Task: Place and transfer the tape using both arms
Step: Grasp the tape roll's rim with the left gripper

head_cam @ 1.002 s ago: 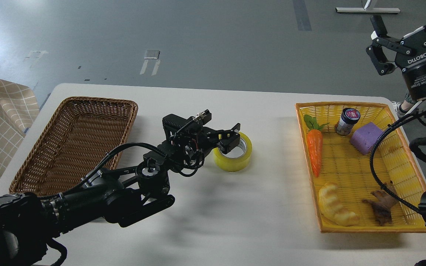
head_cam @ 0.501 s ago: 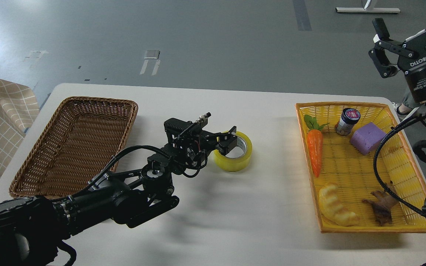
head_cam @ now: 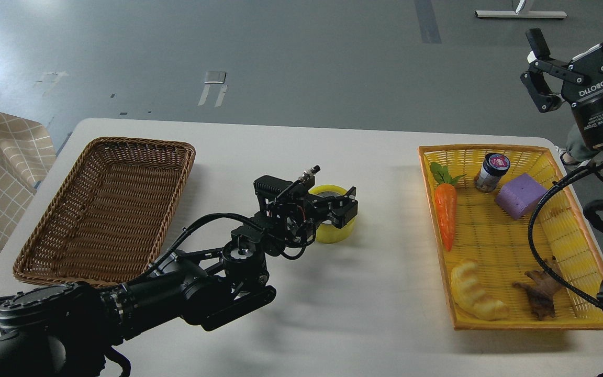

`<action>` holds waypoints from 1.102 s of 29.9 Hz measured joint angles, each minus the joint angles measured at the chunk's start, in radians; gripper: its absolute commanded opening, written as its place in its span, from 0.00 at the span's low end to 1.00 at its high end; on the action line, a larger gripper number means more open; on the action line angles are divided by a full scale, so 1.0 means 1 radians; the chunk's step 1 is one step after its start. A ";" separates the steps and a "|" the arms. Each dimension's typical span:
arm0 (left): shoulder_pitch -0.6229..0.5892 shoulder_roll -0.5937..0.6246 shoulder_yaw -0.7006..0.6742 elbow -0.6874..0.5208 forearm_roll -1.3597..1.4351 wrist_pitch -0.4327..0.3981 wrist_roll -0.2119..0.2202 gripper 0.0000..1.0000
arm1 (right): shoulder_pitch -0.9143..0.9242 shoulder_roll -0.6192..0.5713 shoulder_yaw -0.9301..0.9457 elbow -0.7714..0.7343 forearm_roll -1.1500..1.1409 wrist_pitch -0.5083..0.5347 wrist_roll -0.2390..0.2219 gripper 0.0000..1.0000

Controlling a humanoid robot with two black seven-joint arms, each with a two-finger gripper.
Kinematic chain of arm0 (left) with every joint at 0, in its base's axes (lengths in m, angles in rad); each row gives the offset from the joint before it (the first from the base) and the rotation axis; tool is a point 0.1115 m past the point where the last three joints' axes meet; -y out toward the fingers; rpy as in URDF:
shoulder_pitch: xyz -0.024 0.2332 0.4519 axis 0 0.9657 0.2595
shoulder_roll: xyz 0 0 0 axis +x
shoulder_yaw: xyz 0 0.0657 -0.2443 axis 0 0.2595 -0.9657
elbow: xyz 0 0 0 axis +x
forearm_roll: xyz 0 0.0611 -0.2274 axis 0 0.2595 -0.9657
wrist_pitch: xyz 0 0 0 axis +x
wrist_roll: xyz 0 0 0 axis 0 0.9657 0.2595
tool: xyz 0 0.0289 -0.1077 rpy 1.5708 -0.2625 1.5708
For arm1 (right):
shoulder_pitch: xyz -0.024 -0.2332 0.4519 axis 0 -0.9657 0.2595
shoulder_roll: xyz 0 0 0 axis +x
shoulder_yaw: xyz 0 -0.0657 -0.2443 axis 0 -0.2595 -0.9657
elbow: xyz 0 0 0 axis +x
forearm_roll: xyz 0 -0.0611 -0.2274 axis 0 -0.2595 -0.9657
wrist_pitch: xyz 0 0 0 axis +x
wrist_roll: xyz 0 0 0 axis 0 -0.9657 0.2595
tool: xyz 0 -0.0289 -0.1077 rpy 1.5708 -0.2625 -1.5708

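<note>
The tape [head_cam: 333, 230] lies flat on the white counter [head_cam: 333, 324] between the brown basket [head_cam: 108, 204] and the yellow basket [head_cam: 511, 235]. The left gripper [head_cam: 341, 207] hides part of it; whether its jaws grip it I cannot tell. The right gripper [head_cam: 539, 73] hangs high, jaws apart and empty.

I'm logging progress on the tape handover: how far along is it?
Partly done: the tape sits mid-table, out of the yellow basket. Now: the left gripper is at the roll, grip unclear. Left: carrying it to the brown basket. The right gripper is raised, open and empty.
</note>
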State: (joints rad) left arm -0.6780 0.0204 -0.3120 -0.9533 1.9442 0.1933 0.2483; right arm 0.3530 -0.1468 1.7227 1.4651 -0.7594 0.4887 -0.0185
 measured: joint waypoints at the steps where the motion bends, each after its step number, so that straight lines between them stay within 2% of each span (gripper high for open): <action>1: 0.000 0.004 0.001 0.001 0.000 0.000 0.000 0.98 | -0.002 0.000 0.001 0.000 0.000 0.000 0.000 1.00; 33: 0.028 0.033 0.003 0.015 -0.002 -0.018 -0.002 0.98 | -0.027 -0.001 0.000 -0.003 -0.001 0.000 0.001 1.00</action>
State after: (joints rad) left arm -0.6500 0.0532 -0.3093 -0.9387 1.9426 0.1750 0.2465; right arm 0.3262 -0.1473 1.7224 1.4626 -0.7606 0.4887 -0.0179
